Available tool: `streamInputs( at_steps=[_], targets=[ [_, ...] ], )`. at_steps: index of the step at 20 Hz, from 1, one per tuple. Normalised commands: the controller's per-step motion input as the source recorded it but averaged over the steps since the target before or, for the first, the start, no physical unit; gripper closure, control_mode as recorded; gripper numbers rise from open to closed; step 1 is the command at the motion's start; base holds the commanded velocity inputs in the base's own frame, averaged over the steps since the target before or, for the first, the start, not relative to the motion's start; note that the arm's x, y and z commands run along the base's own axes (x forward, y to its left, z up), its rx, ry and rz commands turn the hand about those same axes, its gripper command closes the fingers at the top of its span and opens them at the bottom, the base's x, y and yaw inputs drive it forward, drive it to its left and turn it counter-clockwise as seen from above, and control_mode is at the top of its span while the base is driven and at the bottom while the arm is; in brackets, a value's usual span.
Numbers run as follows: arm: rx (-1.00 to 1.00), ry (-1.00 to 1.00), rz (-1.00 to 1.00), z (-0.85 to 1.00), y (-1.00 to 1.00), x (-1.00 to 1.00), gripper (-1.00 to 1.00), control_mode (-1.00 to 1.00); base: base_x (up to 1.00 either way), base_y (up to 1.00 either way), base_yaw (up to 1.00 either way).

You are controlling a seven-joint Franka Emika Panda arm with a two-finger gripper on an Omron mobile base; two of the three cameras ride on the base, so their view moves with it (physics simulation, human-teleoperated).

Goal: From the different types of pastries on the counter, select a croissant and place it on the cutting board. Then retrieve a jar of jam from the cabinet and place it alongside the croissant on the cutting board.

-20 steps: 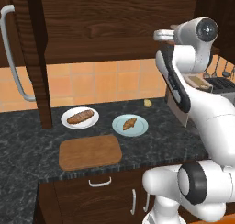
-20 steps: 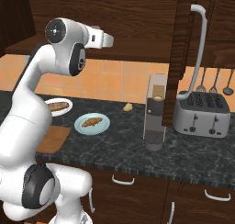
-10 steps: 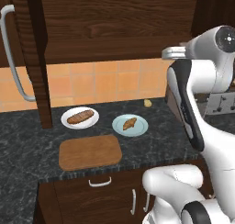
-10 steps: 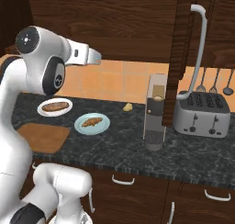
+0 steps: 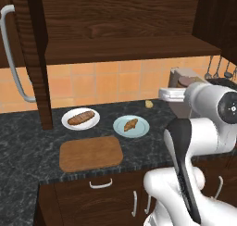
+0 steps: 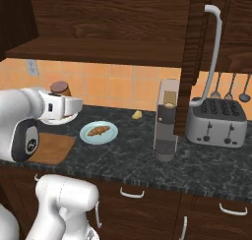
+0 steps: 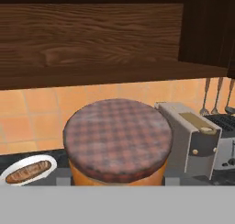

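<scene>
Jar of jam (image 7: 117, 142) sits right at the gripper in the hand view, carried above the counter (image 5: 28, 141), grip state unclear as fingertips are hidden; croissant (image 5: 130, 124) on pale-blue plate (image 5: 142, 128), cutting board (image 5: 90, 153) bare.

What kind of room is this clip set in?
A rendered home kitchen, it seems: a dark stone counter under a wooden wall cabinet, a toaster with utensils hanging beside it, and pastries on plates next to a cutting board.
</scene>
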Motion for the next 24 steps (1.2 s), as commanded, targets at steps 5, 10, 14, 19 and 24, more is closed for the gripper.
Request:
streamInputs(
  at_steps=[5,10,14,19,24],
  targets=[
    [0.04,0.03,0.01,-0.19,0.36,-1.0,1.0,-1.0,0.0,0.0,0.0],
    [-0.07,-0.07,0.04,-0.73,0.19,-0.87,1.0,-1.0,0.0,0.0,0.0],
    [-0.38,-0.36,0.0,-1.0,0.0,-1.0,1.0,-1.0,0.0,0.0,0.0],
    [-0.43,-0.09,0.0,-1.0,0.0,-0.92,1.0,-1.0,0.0,0.0,0.0],
    [-0.44,-0.17,-0.27,-1.0,-0.05,-0.24,1.0,-1.0,0.0,0.0,0.0]
  ],
)
